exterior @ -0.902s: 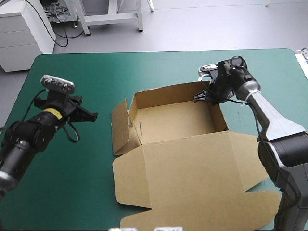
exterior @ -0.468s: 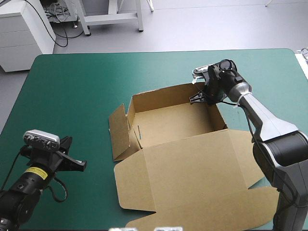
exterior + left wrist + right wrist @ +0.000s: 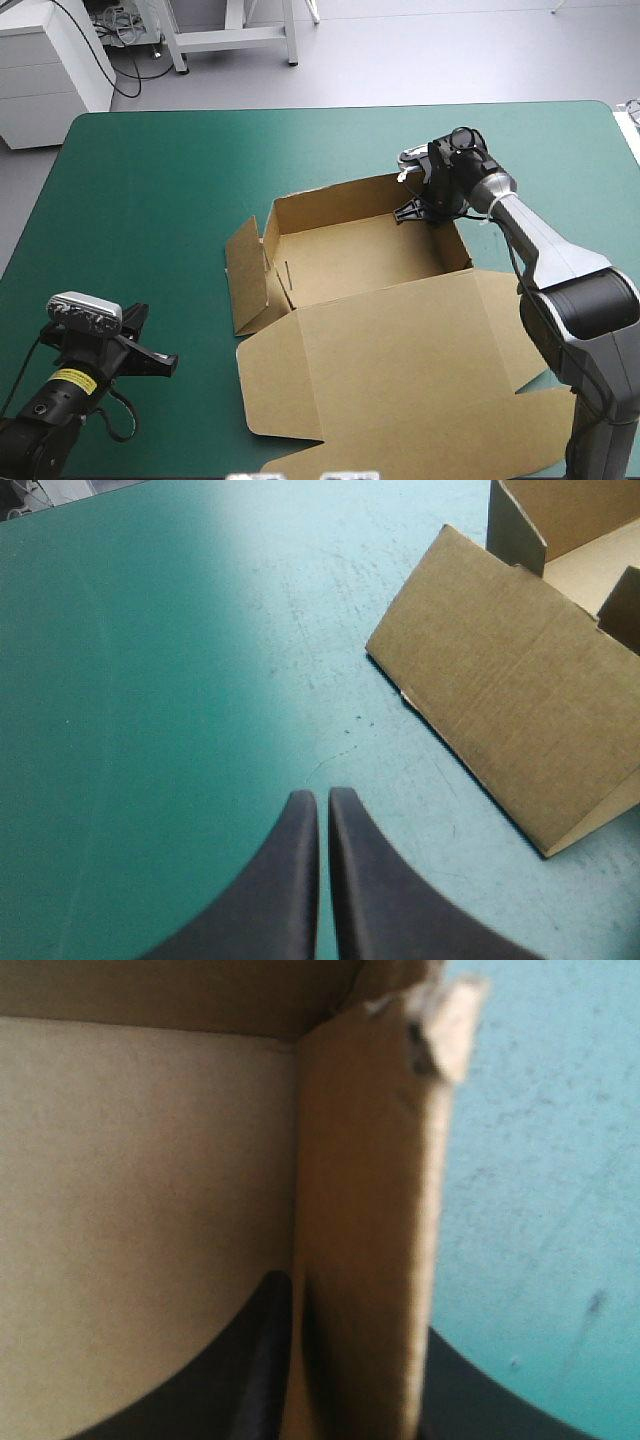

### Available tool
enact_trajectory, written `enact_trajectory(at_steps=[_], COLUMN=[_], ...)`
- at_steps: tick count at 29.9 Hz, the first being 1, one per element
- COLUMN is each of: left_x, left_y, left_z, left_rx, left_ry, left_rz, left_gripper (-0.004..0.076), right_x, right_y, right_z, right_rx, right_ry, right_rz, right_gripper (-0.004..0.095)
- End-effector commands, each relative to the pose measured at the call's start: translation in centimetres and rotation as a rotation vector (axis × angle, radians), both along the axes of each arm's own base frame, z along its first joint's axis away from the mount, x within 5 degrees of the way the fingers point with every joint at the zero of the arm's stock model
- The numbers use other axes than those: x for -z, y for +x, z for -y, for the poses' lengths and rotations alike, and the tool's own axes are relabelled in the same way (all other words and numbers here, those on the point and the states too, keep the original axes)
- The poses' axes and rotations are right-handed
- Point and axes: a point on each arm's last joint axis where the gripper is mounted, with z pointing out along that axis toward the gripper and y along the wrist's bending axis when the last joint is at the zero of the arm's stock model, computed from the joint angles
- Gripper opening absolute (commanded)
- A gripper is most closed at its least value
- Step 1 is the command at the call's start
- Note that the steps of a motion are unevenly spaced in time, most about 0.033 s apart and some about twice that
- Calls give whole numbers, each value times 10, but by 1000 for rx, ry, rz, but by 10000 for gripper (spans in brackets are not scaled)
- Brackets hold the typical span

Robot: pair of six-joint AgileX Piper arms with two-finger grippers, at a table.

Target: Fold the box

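Observation:
The brown box [image 3: 360,255] stands as an open tray in the middle of the table, its walls raised. Its wide lid [image 3: 400,360] lies flat toward the near edge, and a side flap [image 3: 248,275] leans outward on the left. My right gripper [image 3: 415,208] sits at the tray's far right corner, partly open astride the right wall [image 3: 365,1160], one finger inside and one outside [image 3: 352,1310]. My left gripper [image 3: 165,362] hovers near the table's near left corner, shut and holding nothing [image 3: 322,795]. The left flap [image 3: 510,690] lies ahead of it and to the side.
The lid's near flaps [image 3: 330,455] reach the table's near edge. The teal-green cover [image 3: 150,200] stretches from the box to the left and far edges. The right arm [image 3: 560,280] runs along the box's right side.
The left arm pulled back from beside the box to the near left corner, then settled there. The right gripper edged slightly left along the far right corner, and the box shifted a little.

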Motion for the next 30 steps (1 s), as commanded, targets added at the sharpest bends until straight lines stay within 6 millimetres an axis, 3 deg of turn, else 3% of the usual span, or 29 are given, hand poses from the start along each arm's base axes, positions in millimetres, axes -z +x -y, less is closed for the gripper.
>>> enact_trajectory(at_steps=[1, 8, 13, 23, 26, 30], left_x=[-14, -9, -8, -8, -8, -8], left_y=[3, 1, 0, 0, 0, 0], left_z=[0, 0, -1, -1, -1, -1], left_rx=[0, -2, -2, -3, -3, -3], left_ry=[-17, 4, 21, 22, 22, 21], left_rz=[82, 27, 19, 16, 16, 18], left_gripper=[13, 13, 9, 9, 9, 9], right_x=[-41, -91, -121, -201, -214, -215], right_y=[-8, -11, -26, -90, -102, -102], right_z=[-1, 1, 6, 26, 31, 33], right_rx=[-18, -17, -16, -3, -1, 9], right_ry=[19, 41, 65, 151, 154, 128], right_rz=[58, 171, 239, 442, 481, 490], right_gripper=[269, 355, 457, 476, 476, 475])
